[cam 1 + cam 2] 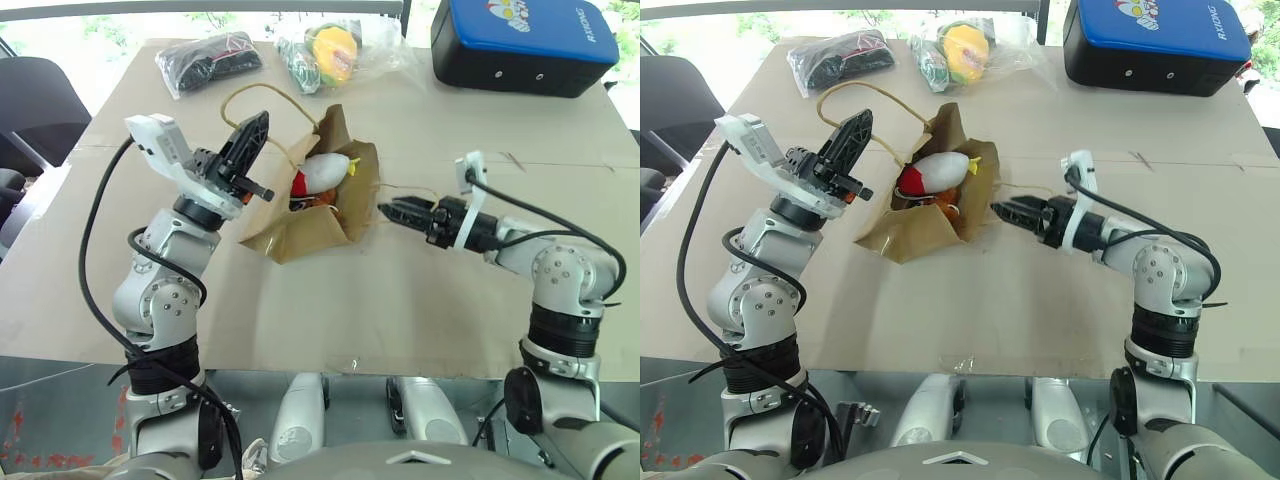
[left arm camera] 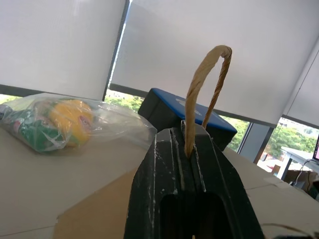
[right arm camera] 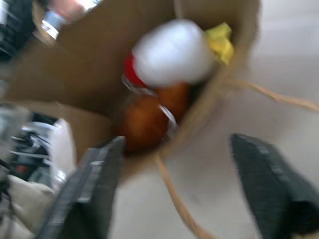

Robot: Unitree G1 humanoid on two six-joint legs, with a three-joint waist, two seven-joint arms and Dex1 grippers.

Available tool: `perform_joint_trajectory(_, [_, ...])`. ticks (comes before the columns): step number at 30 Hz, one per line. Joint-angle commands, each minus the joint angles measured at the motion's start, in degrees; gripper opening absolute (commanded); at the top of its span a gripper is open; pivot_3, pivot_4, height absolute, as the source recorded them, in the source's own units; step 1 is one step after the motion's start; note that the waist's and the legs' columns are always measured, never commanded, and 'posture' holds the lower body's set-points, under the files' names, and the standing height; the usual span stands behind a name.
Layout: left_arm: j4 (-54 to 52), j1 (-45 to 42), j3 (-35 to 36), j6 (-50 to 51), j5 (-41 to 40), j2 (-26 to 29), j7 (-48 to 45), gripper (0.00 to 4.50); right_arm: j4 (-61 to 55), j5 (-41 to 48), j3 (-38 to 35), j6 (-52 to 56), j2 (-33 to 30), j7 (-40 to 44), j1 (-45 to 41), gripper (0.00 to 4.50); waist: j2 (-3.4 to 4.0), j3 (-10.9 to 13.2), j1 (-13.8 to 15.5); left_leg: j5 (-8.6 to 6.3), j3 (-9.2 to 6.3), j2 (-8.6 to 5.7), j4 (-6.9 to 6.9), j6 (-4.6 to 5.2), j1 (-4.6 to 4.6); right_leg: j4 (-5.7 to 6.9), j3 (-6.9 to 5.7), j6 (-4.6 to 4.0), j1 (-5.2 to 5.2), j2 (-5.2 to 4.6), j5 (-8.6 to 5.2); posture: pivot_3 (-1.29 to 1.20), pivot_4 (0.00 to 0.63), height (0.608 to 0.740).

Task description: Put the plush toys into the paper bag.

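Observation:
The brown paper bag (image 1: 300,235) lies open-mouthed on the table, tipped toward my right side. Inside it rests the white plush toy (image 1: 325,172) with its red end and yellow bits. The round brown-orange plush toy (image 3: 144,119) is tucked under it. My left gripper (image 1: 258,130) is raised beside the bag, shut on one twine handle (image 2: 204,74), whose loop stands up from between the fingers. Just right of the bag's mouth, my right gripper (image 1: 385,210) points level at it. Its fingers (image 3: 89,179) are spread apart with the other handle (image 1: 405,188) running between them.
At the table's far edge lie a clear bag of black items (image 1: 208,60), a yellow-green toy in clear plastic (image 1: 330,52), and a blue and black case (image 1: 525,40). A dark chair (image 1: 35,100) stands off the left side. Bare tabletop (image 1: 400,300) lies in front of the bag.

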Motion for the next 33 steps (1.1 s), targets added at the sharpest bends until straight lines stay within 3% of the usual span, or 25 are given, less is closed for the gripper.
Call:
perform_joint_trajectory(1, [-2.4,-0.35,1.03,-0.16,-1.22,0.85,0.16,0.0,-1.78,7.74,-3.5,-1.76,1.12,0.44,-2.55,1.12,0.0,0.0,0.01,0.0,0.0,0.0,0.0,0.0,0.0,0.0,0.0,0.0,0.0,0.0,0.0,0.0,0.15,0.74])
perform_joint_trajectory(4, [0.26,-2.85,2.28,0.07,-1.93,2.68,-0.99,0.0,-4.3,16.72,-5.49,-2.07,3.44,-1.22,-7.45,0.13,0.02,0.01,0.0,0.0,-0.01,0.0,0.0,0.0,-0.03,0.0,-0.01,0.0,-0.02,0.0,0.0,0.0,0.15,0.74])
perform_joint_trajectory(7, [7.18,-7.11,2.72,-1.51,0.06,6.17,-5.45,0.0,-6.36,20.87,-4.64,-2.85,3.12,-4.05,-13.55,0.13,0.09,0.06,-0.11,0.0,-0.03,0.0,0.0,0.0,-0.02,0.09,-0.02,-0.01,-0.07,0.03,0.0,0.0,0.15,0.74])
perform_joint_trajectory(10, [10.9,-9.06,1.62,-2.32,1.15,7.41,-8.23,0.0,-7.43,21.21,-2.68,-2.97,-0.21,-5.0,-14.43,0.13,0.01,-0.03,-0.01,0.0,-0.05,0.0,-0.04,0.0,0.0,0.02,-0.04,0.0,-0.05,0.04,0.0,0.0,0.15,0.74])
perform_joint_trajectory(16, [11.78,-5.06,-4.57,-3.75,6.23,6.33,-12.62,0.0,-12.98,19.55,1.06,-3.61,-9.19,-6.86,-4.86,0.13,0.0,-0.02,0.27,0.0,0.0,-0.03,-0.07,0.0,-0.13,-0.15,-0.05,0.01,-0.05,-0.08,-0.01,0.0,0.15,0.74])
perform_joint_trajectory(20, [10.19,-1.54,-5.32,-0.36,2.34,6.14,-16.61,0.0,-18.13,20.52,2.76,-4.13,-14.4,-5.73,1.09,1.24,0.0,-0.02,-0.08,0.0,0.0,-0.01,-0.08,0.01,-0.04,-0.04,-0.02,0.01,-0.07,-0.04,-0.01,0.0,0.15,0.74])
perform_joint_trajectory(21, [9.88,-0.61,-4.83,-0.61,1.86,6.77,-18.19,0.34,-19.28,21.44,2.58,-3.8,-15.3,-6.27,1.88,1.9,0.01,-0.02,-0.19,0.0,0.0,0.0,-0.1,0.01,-0.03,-0.03,-0.01,0.01,-0.07,-0.02,-0.01,0.0,0.15,0.74])
perform_joint_trajectory(24, [9.88,0.63,-2.16,0.31,0.04,9.63,-21.01,1.36,-23.05,30.67,-0.6,-2.19,-20.79,-5.93,3.85,3.08,0.03,0.0,-0.13,0.0,0.01,0.03,-0.1,0.01,-0.02,-0.03,0.0,0.0,-0.07,0.01,-0.02,0.0,0.15,0.74])
perform_joint_trajectory(26, [9.41,1.16,-0.47,2.46,-2.58,11.52,-22.44,2.11,-24.35,36.0,-2.03,-2.04,-24.92,-5.52,5.07,3.14,0.01,0.0,0.02,0.0,-0.01,0.03,-0.09,0.01,-0.04,-0.03,-0.02,0.0,-0.07,0.0,-0.02,0.0,0.15,0.74])
perform_joint_trajectory(29, [8.68,3.7,1.78,6.56,-6.44,15.87,-27.14,3.33,-28.0,32.73,0.14,-2.13,-32.63,-3.65,9.14,3.14,-0.02,-0.01,0.07,-0.01,0.02,0.02,-0.09,0.02,-0.05,-0.09,-0.01,0.02,-0.05,-0.02,-0.02,0.0,0.15,0.74])
perform_joint_trajectory(31, [9.57,4.78,2.58,7.57,-6.76,18.04,-28.92,4.33,-28.12,33.09,0.74,-3.98,-33.71,-4.41,11.04,3.14,-0.01,-0.01,0.08,-0.01,0.03,0.02,-0.1,0.02,-0.03,-0.13,-0.01,0.02,-0.04,-0.02,-0.03,0.0,0.15,0.74])
perform_joint_trajectory(33, [11.0,5.19,3.14,8.04,-6.27,19.46,-29.85,4.42,-27.72,32.37,0.85,-6.02,-33.38,-5.37,12.12,3.14,-0.02,-0.01,0.04,-0.01,0.03,0.03,-0.1,0.02,-0.02,-0.09,0.0,0.02,-0.05,-0.01,-0.03,0.0,0.15,0.74])
